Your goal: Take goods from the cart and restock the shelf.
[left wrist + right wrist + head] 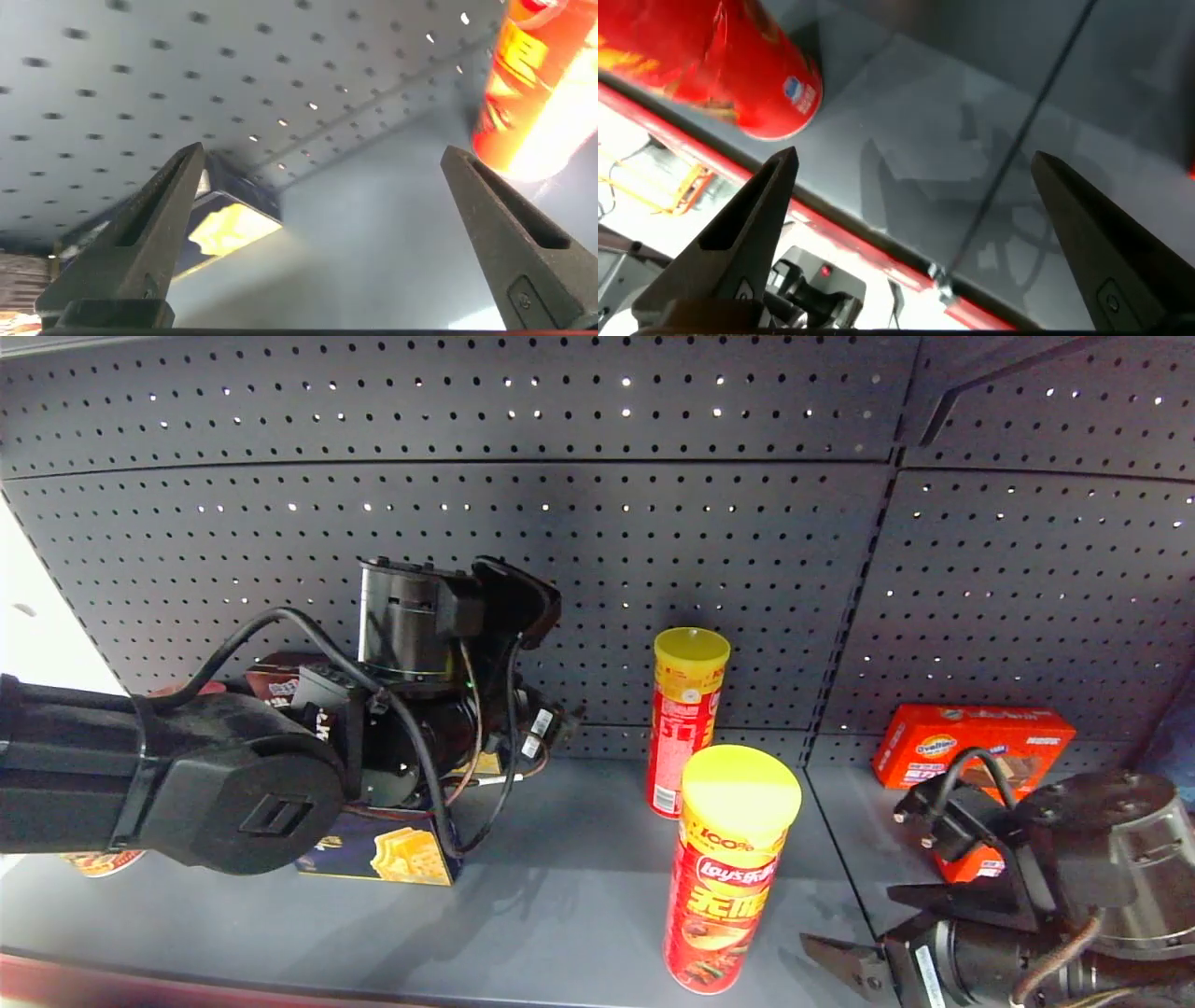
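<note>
Two red chip cans with yellow lids stand upright on the grey shelf (579, 905). One can (686, 719) is near the pegboard back; the other can (733, 868) is near the front edge. A dark blue cracker box (392, 854) lies under my left arm. My left gripper (322, 154) is open and holds nothing; it hovers over the shelf, with the blue box (229, 224) to one side and a red can (533, 84) to the other. My right gripper (915, 159) is open and holds nothing, low at the shelf's front edge, right of the front can (719, 65).
An orange box (971, 747) lies on the adjoining shelf section at the right. A dark red package (280, 677) sits behind my left arm. The perforated back wall (653, 541) closes the rear. Bare shelf lies between the blue box and the cans.
</note>
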{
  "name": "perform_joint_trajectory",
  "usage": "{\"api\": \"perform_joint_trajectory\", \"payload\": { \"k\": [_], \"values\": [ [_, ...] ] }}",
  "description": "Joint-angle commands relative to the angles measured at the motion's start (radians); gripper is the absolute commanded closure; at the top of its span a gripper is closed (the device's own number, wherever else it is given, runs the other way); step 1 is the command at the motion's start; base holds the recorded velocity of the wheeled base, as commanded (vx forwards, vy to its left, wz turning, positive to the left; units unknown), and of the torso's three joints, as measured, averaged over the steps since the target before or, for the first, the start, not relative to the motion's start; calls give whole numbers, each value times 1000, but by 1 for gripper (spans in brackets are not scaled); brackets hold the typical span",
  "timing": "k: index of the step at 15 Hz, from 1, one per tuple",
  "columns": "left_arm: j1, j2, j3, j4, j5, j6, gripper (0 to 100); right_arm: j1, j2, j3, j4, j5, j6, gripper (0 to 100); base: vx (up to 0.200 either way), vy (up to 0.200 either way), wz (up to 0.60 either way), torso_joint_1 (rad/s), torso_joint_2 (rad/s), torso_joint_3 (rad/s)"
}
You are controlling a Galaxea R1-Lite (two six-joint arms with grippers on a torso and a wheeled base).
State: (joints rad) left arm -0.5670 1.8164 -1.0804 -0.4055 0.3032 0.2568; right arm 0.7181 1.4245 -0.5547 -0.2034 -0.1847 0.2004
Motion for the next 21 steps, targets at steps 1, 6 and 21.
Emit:
{"api": "perform_joint_trajectory", "payload": {
  "k": [1, 6, 21],
  "values": [
    [4, -12, 4, -7, -1, -1, 0, 4, 83, -39, 1, -2, 1, 0, 0, 0, 0, 0, 0, 0],
    [6, -8, 2, -9, -3, -2, 0, 11, 152, -103, -2, -13, 1, 0, 0, 0, 0, 0, 0, 0],
    [13, 4, 4, -9, -18, 7, 0, 29, 146, -105, -8, -9, 8, 0, 0, 0, 0, 0, 0, 0]
  ]
}}
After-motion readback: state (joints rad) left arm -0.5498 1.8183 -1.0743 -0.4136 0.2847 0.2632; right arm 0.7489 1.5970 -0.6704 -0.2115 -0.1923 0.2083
